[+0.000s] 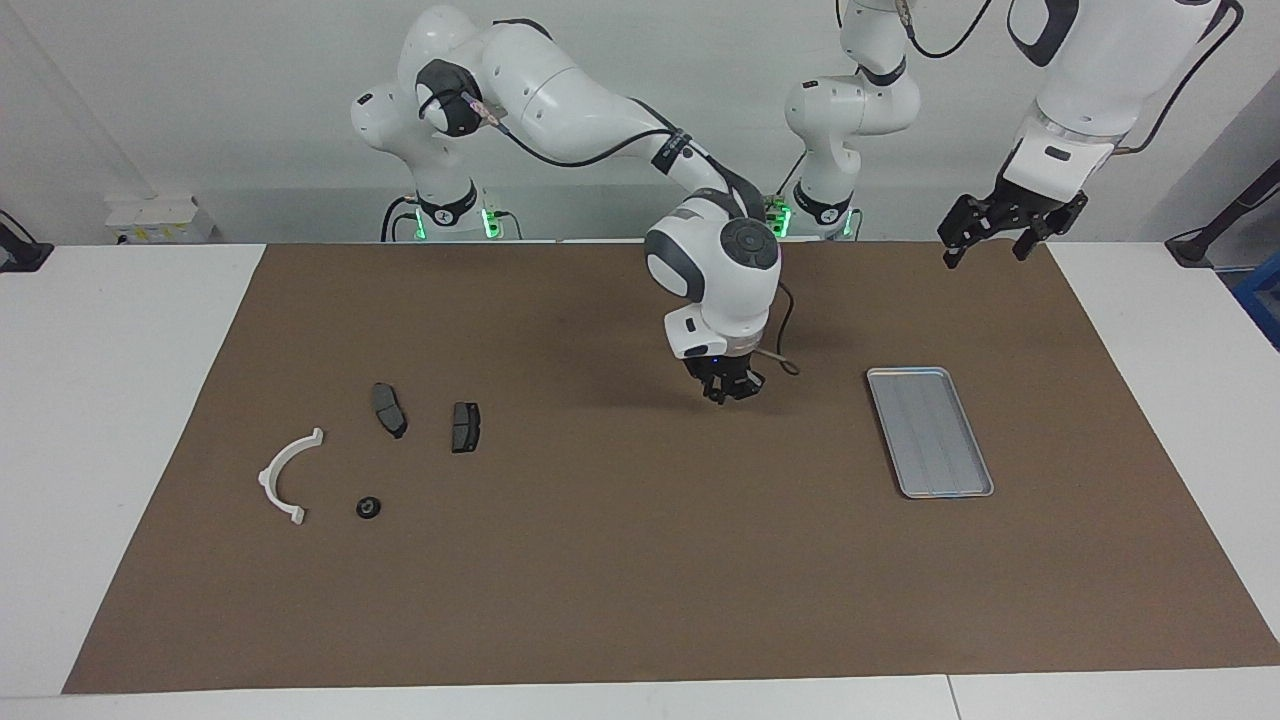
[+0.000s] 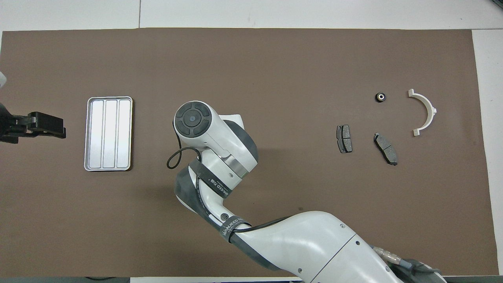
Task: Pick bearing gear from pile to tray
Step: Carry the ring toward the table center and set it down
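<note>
The pile lies toward the right arm's end of the table: a white half-ring (image 1: 285, 475) (image 2: 425, 112), two dark brake-pad plates (image 1: 389, 409) (image 1: 465, 427) (image 2: 344, 138) (image 2: 386, 148) and one small black round piece (image 1: 369, 508) (image 2: 380, 96). Only one round piece shows. The silver tray (image 1: 930, 430) (image 2: 109, 133) lies empty toward the left arm's end. My right gripper (image 1: 728, 388) points down, a little above the mat between the pile and the tray. In the overhead view its own wrist hides it. My left gripper (image 1: 990, 245) (image 2: 39, 125) waits, open and raised, beside the tray.
A brown mat (image 1: 640, 560) covers most of the white table. A loose black cable loop (image 1: 785, 362) hangs at the right wrist. The right arm's forearm (image 2: 298, 239) stretches over the mat's near part.
</note>
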Robot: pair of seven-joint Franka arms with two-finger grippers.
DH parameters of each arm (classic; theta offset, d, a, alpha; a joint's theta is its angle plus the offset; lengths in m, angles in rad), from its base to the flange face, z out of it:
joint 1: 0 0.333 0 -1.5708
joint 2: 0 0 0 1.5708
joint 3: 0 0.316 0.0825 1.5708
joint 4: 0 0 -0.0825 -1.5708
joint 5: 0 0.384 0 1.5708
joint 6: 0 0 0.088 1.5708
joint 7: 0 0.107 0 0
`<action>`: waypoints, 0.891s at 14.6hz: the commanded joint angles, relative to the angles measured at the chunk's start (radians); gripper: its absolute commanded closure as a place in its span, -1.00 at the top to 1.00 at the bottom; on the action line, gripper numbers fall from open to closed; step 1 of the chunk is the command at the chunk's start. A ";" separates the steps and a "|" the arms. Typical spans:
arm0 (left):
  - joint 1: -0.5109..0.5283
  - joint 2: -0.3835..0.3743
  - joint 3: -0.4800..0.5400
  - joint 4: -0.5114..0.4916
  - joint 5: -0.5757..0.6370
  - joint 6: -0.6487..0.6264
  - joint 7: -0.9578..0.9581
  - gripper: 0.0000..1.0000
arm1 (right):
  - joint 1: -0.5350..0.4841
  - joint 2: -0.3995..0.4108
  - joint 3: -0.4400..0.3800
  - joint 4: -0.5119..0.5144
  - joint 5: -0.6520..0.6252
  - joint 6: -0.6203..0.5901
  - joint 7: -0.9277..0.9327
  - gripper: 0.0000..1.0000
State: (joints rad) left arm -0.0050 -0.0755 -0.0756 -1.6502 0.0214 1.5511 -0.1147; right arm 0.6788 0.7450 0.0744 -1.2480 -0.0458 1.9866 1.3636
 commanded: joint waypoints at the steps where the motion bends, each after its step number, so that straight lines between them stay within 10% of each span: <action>1: -0.001 -0.009 0.000 -0.010 0.020 0.004 0.012 1.00 | -0.014 -0.030 0.008 -0.111 -0.045 0.092 0.008 -1.00; 9: -0.001 -0.009 0.000 -0.011 0.020 0.004 0.012 1.00 | -0.028 -0.035 0.005 -0.150 -0.051 0.112 -0.003 -1.00; 10: -0.001 -0.009 0.000 -0.011 0.020 0.004 0.012 1.00 | -0.028 -0.035 0.005 -0.142 -0.057 0.091 -0.003 -0.28; 11: -0.001 -0.009 0.000 -0.011 0.020 0.004 0.012 1.00 | -0.030 -0.035 0.005 -0.133 -0.078 0.051 -0.004 0.99; 13: -0.001 -0.009 0.000 -0.011 0.020 0.004 0.012 1.00 | -0.057 -0.035 0.002 -0.032 -0.083 -0.061 -0.038 1.00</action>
State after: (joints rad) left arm -0.0050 -0.0755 -0.0756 -1.6502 0.0214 1.5511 -0.1147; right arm 0.6614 0.7264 0.0682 -1.3448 -0.1087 2.0217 1.3624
